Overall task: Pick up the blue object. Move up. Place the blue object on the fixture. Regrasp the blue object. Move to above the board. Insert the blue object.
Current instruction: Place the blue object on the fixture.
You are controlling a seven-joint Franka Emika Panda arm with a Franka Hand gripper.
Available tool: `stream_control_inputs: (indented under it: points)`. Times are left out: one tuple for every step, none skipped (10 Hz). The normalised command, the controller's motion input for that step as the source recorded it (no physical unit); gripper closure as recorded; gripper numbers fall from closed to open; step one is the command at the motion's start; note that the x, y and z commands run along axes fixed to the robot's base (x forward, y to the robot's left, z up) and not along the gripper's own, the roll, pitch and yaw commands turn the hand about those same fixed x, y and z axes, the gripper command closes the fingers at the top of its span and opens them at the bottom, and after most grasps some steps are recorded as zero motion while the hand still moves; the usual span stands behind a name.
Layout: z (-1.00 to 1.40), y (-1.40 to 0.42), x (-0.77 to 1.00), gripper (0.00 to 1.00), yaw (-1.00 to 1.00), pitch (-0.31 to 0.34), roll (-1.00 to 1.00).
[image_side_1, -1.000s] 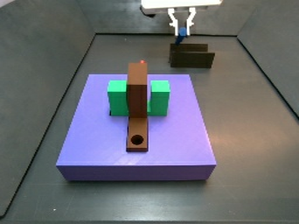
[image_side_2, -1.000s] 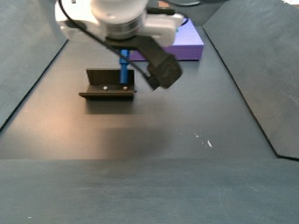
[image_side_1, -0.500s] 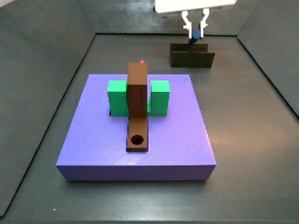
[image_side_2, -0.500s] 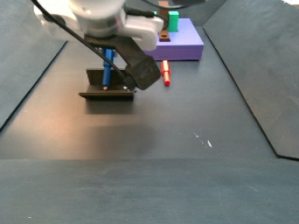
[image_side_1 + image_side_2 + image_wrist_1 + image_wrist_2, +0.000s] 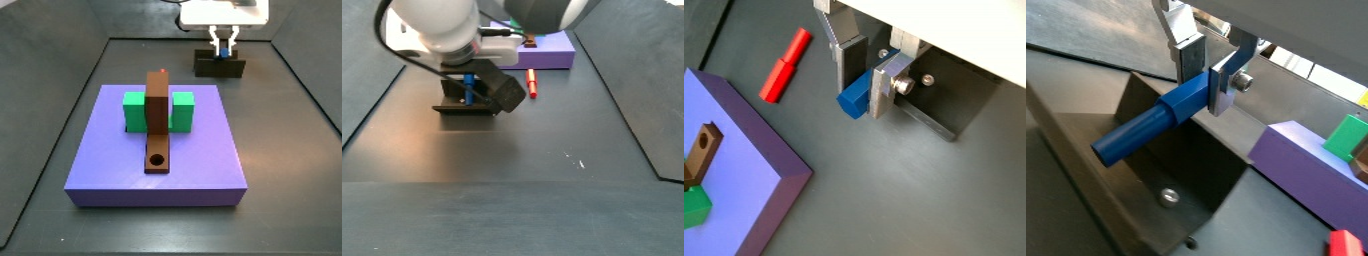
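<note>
The dark olive-brown rectangular fixture (image 5: 219, 66) stands on the dark floor (image 5: 543, 150) near the far wall in a side view, and the slim bright-blue peg, the blue object (image 5: 1153, 121), is down at its recessed top. In a wrist view the peg's free end reaches out over the fixture's (image 5: 1173, 180) dark inner face, where a small screw head shows. In another wrist view only the blue end (image 5: 854, 96) peeks out beside the dark bracket (image 5: 958, 95).

The gripper (image 5: 1208, 72) sits directly over the fixture, and its flat silver fingers (image 5: 886, 82) are clamped on the blue object, one plate on each side of it with no gap showing. In both side views the gripper (image 5: 221, 42) (image 5: 470, 86) hangs right at the fixture (image 5: 465, 104), with a sliver of blue (image 5: 469, 88) visible between arm and block.

The large lilac-blue slab (image 5: 156, 150) lies well apart from the fixture, in the middle of the floor. On it rest a green block (image 5: 136, 112) and the long narrow brown board (image 5: 158, 120), laid across the green block, with its round hole near the low end. A small red stick (image 5: 786, 65) lies on the floor between the slab (image 5: 744, 160) and the fixture, touching neither.
</note>
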Motion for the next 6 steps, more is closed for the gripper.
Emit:
stream_control_inputs:
  points:
    - [-0.31, 0.08, 0.14, 1.0, -0.23, 0.0, -0.33]
    - [-0.21, 0.13, 0.1, 1.0, -0.23, 0.0, -0.43]
    - [0.0, 0.14, 0.19, 1.0, -0.17, 0.149, -0.65]
    - [0.15, 0.19, 0.24, 1.0, -0.2, 0.266, -0.97]
    - [0.13, 0.19, 0.36, 1.0, -0.16, 0.34, -0.92]
    - [0.0, 0.09, 0.32, 1.0, -0.11, 0.246, -0.55]
